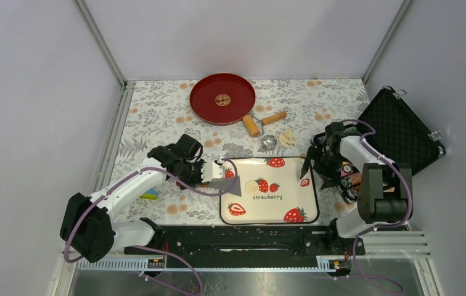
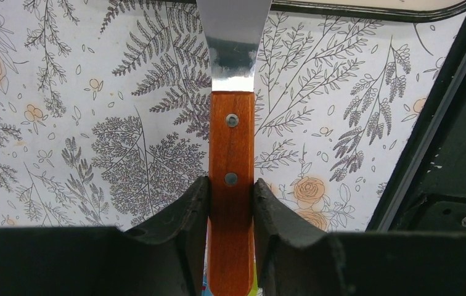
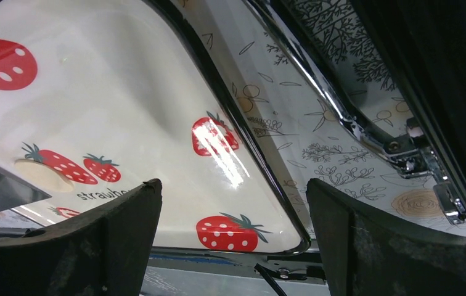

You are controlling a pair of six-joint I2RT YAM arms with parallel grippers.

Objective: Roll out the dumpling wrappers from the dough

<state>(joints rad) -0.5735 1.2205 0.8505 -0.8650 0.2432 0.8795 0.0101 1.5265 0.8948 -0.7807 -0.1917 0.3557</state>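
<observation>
A small round pale dumpling wrapper [image 1: 251, 185] [image 3: 42, 174] lies flat on the strawberry tray [image 1: 280, 206] [image 3: 126, 92], left of its middle. My left gripper [image 1: 201, 174] [image 2: 231, 203] is shut on the wooden handle of a scraper [image 2: 231, 154]. The scraper's metal blade [image 1: 227, 185] [image 2: 233, 37] reaches over the tray's left edge, just left of the wrapper. My right gripper [image 1: 314, 163] [image 3: 233, 185] hangs open and empty over the tray's right edge. A few flat pieces of pale dough [image 1: 287, 137] rest on the cloth behind the tray.
A red plate [image 1: 222, 98] stands at the back, with a wooden rolling pin [image 1: 261, 121] and a small metal cup [image 1: 269, 142] in front of it. An open black case [image 1: 403, 129] lies at the right, its metal latch [image 3: 403, 148] near my right gripper.
</observation>
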